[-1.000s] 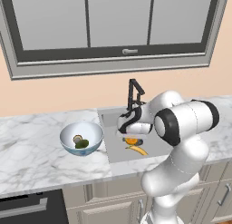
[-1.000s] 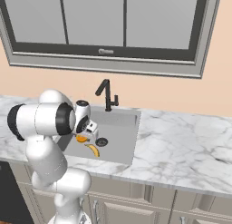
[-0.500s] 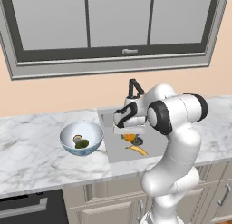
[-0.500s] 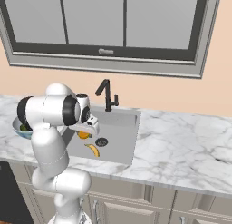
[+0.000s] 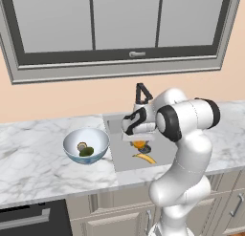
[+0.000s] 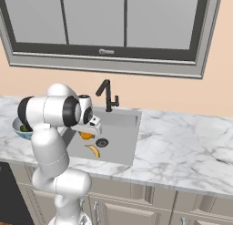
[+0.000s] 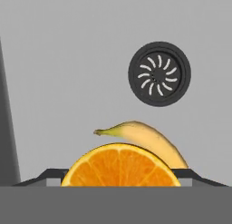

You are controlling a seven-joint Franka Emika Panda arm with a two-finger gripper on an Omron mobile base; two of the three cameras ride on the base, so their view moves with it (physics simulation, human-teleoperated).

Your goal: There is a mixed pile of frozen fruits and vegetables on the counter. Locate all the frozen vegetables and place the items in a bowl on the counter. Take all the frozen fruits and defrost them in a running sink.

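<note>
Bowl held both vegetables, left of sink | gripper over basin, jaws apart around orange slice, grip uncertain | banana lay on sink floor just beyond, long axis slanting past drain | faucet not running.

The arm has swung left and folded in, carrying the gripper mainly upward, above the orange fruit in the sink.
</note>
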